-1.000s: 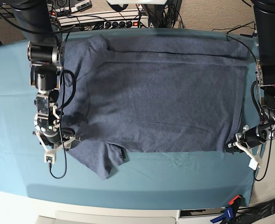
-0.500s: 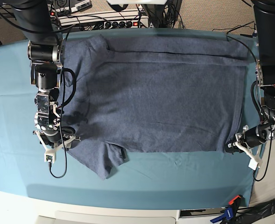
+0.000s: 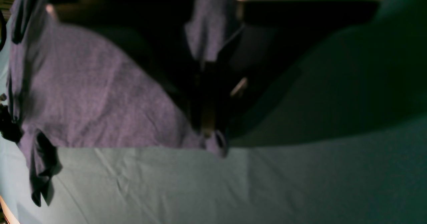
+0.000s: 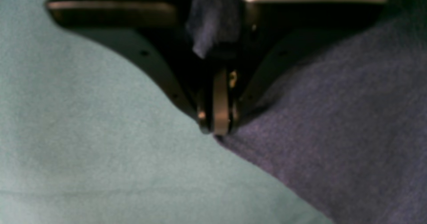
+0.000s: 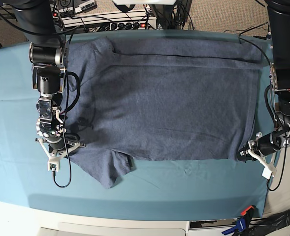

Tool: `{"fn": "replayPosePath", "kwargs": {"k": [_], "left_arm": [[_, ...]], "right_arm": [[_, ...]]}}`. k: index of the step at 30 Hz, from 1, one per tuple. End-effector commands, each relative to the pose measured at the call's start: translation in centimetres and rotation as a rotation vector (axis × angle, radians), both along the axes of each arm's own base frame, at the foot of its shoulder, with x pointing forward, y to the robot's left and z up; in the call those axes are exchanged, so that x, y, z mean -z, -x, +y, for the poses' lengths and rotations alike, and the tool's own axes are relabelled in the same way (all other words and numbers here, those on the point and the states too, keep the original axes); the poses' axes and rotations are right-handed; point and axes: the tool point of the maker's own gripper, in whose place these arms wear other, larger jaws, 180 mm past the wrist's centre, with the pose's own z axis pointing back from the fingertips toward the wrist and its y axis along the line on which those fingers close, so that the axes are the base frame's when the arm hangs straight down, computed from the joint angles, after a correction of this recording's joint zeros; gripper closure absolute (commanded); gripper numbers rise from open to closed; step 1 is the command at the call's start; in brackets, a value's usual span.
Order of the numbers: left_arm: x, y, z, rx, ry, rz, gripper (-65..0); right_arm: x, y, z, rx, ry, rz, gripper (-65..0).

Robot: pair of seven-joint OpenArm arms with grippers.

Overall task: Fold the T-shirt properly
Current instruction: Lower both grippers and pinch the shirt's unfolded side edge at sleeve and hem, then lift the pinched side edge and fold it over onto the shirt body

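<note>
the t-shirt [image 5: 164,108] lies spread flat on the teal table cloth [image 5: 184,189], blue-grey, w/ its long side going across the base view. one sleeve [image 5: 110,169] sticks out at the near edge, on the left side of that view, and the other sleeve is at the far edge near the power strip [image 5: 120,24].

the right gripper [image 5: 68,146] is at the shirt's edge next to the near sleeve, on the left of the base view. in the right wrist view its fingers [image 4: 217,100] are pressed together right at the border btw. cloth and shirt [image 4: 333,117], and a bit of blue-grey fabric shows up btw. them higher in the frame, so it is closed on the t-shirt edge.

the left gripper [image 5: 242,155] is at the opposite end, at the near corner of the shirt on the right of the base view. in the left wrist view the picture is dark, but the fingers [image 3: 208,107] are together and shirt fabric [image 3: 93,97] hangs from them, w/ the corner just at the tips and the teal cloth [image 3: 267,184] below. so this one is also closed on the t-shirt.

the shirt lies btw. both grippers, each one touching it at the near edge, well apart from each other.
</note>
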Motion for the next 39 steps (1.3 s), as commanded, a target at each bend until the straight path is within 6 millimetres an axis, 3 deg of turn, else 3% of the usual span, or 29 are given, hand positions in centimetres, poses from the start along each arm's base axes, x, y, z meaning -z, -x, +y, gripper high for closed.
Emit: {"fn": "replayPosePath", "kwargs": {"k": [1, 12, 20, 29, 34, 39], "left_arm": [[-2.9, -1.9, 0.8, -0.017, 0.006, -0.085, 0.0], [-3.5, -1.8, 1.1, -0.012, 0.015, -0.102, 0.0], [-5.0, -1.2, 2.4, -0.022, 0.093, -0.104, 0.0], [-5.9, -0.4, 2.0, -0.012, 0.211, -0.069, 0.0], [-6.7, 0.4, 1.3, 0.021, 0.300, -0.041, 0.0], [-7.7, 0.8, 2.7, 0.005, 0.329, -0.051, 0.0]], "right_arm": [[-1.9, -1.0, -0.6, -0.007, 0.028, -0.043, 0.0], [-0.9, -0.1, -0.9, -0.033, 0.055, -0.007, 0.0], [-3.5, 1.2, -2.1, -0.071, 0.129, -0.058, 0.0], [-5.8, 3.8, -1.8, -0.124, 0.217, -0.108, 0.0], [-6.1, 4.8, -1.4, -0.142, 0.237, -0.106, 0.0], [-5.7, 5.9, -0.9, -0.159, 0.245, -0.098, 0.0]]}}
